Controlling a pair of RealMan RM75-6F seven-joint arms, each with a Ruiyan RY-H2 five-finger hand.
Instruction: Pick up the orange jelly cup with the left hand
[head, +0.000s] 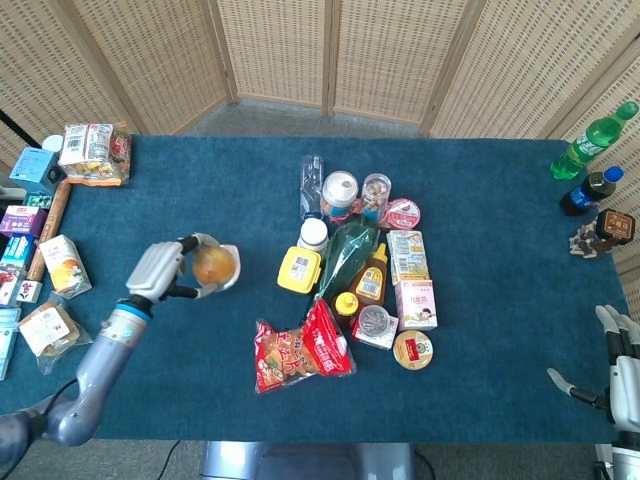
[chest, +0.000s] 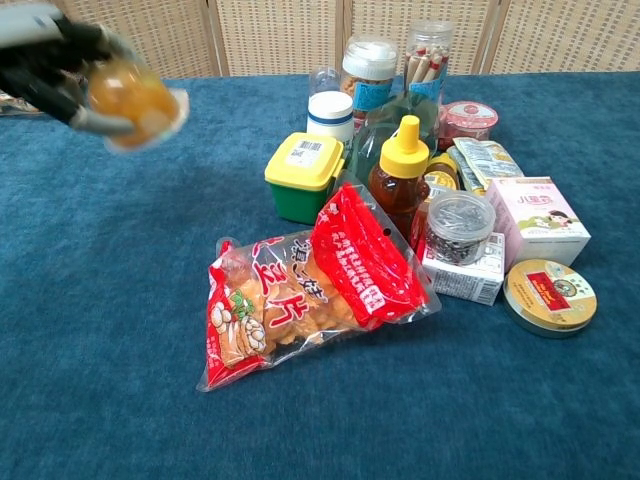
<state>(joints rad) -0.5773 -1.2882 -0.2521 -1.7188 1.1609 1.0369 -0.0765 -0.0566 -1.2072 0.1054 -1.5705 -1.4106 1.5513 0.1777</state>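
Half-blurred left hand (chest: 60, 70) | grips orange jelly cup (chest: 132, 100) | lifted

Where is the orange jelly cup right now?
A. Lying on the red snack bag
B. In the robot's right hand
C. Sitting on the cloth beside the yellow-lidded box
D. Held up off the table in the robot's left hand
D: the left hand grips the orange jelly cup, and the chest view shows it raised well above the blue table.

Open blue tabletop (head: 200, 190) surrounds the left hand (head: 160, 270) from 9 through 6 o'clock. Yellow-lidded box (head: 299, 270) and snack bag (head: 300, 350) obstruct at 3–4 o'clock.
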